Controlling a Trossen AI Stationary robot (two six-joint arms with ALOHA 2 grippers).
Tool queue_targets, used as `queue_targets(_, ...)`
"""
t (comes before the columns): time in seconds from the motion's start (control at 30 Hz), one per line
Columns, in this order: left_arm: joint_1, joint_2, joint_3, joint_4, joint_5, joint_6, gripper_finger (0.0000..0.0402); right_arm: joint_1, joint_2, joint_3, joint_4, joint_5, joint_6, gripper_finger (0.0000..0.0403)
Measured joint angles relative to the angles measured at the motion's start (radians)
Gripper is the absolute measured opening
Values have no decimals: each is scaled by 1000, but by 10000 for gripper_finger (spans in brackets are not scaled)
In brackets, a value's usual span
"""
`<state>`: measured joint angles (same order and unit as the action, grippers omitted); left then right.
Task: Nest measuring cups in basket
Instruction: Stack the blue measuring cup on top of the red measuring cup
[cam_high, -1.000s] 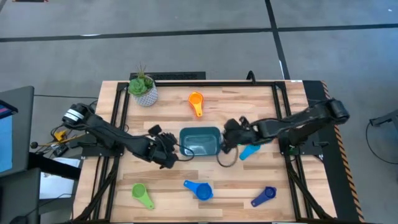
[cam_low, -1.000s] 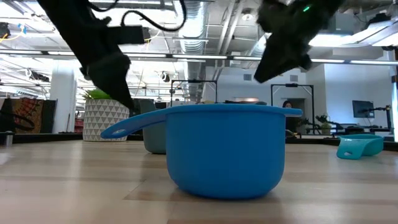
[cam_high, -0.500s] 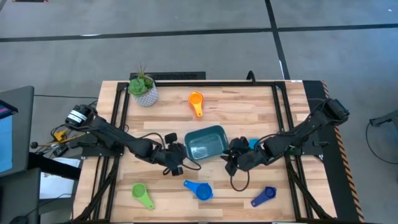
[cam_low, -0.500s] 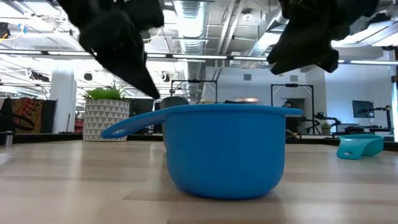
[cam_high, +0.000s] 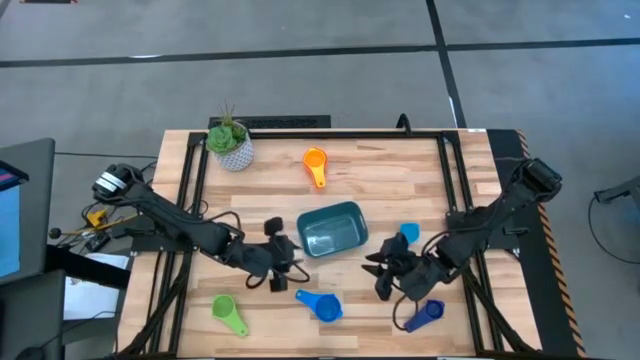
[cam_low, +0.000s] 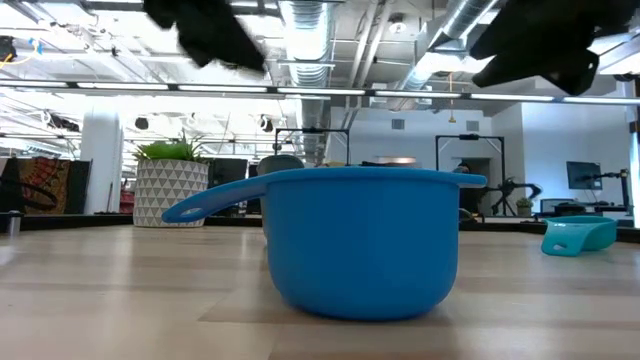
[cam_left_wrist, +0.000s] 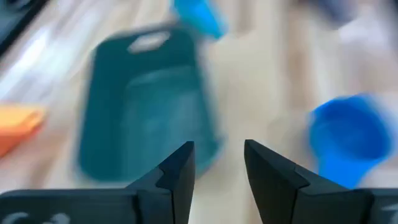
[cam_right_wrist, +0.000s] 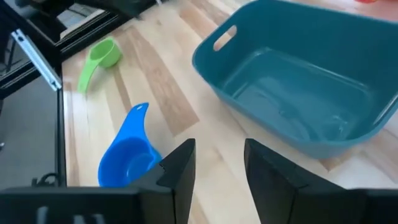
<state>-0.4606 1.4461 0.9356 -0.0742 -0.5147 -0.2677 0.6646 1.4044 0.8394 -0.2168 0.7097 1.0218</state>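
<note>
Fingers of both grippers stood slightly parted and empty. The left gripper (cam_high: 283, 268) hung just beside the blue cup (cam_high: 322, 304), nearer than the right gripper (cam_high: 385, 275); the cup's handle pointed toward it. The empty basket (cam_high: 330, 229) lay between the arms.

The high view looks straight down on the whole table (cam_high: 400, 180). The low view sits on the tabletop, very close to the blue cup (cam_low: 360, 240), facing the room. Each wrist view looks past its own fingers. Both wrist views show the basket (cam_right_wrist: 298, 93) and the blue cup.
</note>
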Motion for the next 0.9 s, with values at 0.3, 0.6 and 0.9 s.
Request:
queue_targets(0.3, 10, 146, 1, 317, 253, 92, 128, 35, 0, 0, -10, -11, -5, 152)
queue_targets(0.6, 47, 291, 93, 333, 402, 66, 128, 42, 1, 0, -57, -14, -10, 149)
queue_targets(0.9, 58, 445, 348, -28, 458, 138, 128, 36, 1, 0, -93, -24, -9, 145)
